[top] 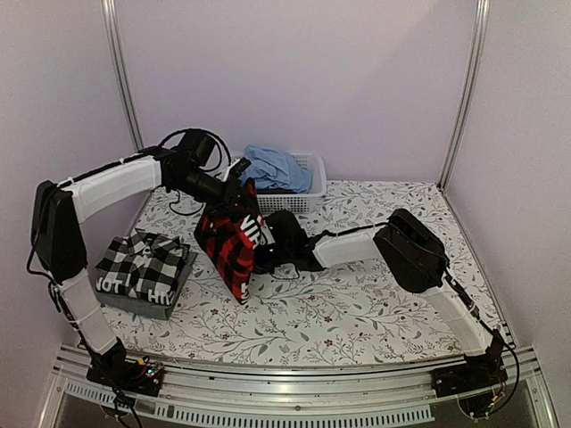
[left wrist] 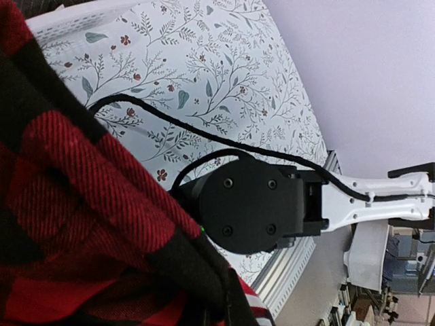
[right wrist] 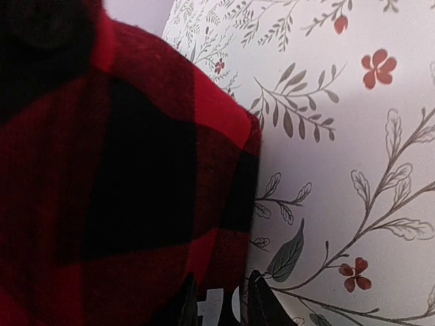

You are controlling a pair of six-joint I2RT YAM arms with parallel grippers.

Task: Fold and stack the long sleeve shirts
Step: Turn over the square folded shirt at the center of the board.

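Note:
A red-and-black check flannel shirt [top: 228,242] hangs bunched above the middle of the table, with white lettering on its right side. My left gripper [top: 239,183] is shut on its top; in the left wrist view the flannel [left wrist: 75,204] covers the fingers. My right gripper [top: 265,245] is at the shirt's right edge. In the right wrist view its fingertips [right wrist: 258,302] stand close either side of the lettered hem [right wrist: 217,299], partly open. At the left, a folded black-and-white check shirt [top: 143,260] lies on a folded dark grey one [top: 152,301].
A white basket [top: 312,183] holding blue cloth [top: 277,168] stands at the back of the floral tablecloth [top: 375,303]. The right arm's black wrist joint [left wrist: 251,204] and its cable sit close beside the hanging flannel. Metal posts rise at the back corners.

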